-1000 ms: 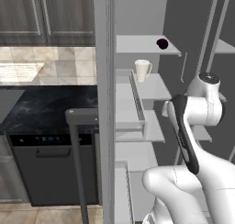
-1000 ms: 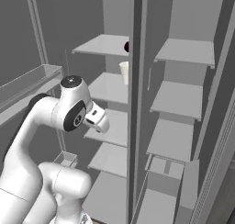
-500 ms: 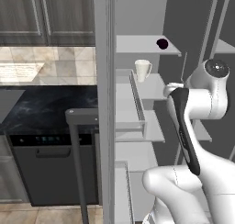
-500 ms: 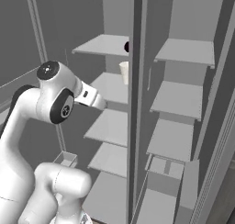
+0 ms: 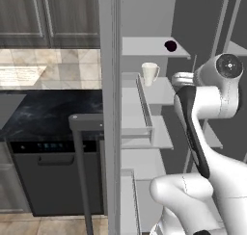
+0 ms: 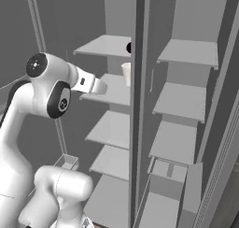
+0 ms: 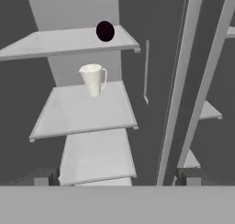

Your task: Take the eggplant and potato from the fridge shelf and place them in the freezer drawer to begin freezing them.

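The eggplant (image 7: 105, 31) is seen on the top shelf, right of centre, above the white cup (image 7: 93, 79). The gripper (image 6: 99, 86) is held wide, empty (well short); it should be raised clear of the cup.

Flat, even rendered light, dim and grey inside the fridge, without glare. Shadows are soft, darkest in the recesses beyond the gripper. Edges look slightly soft and low-resolution throughout.
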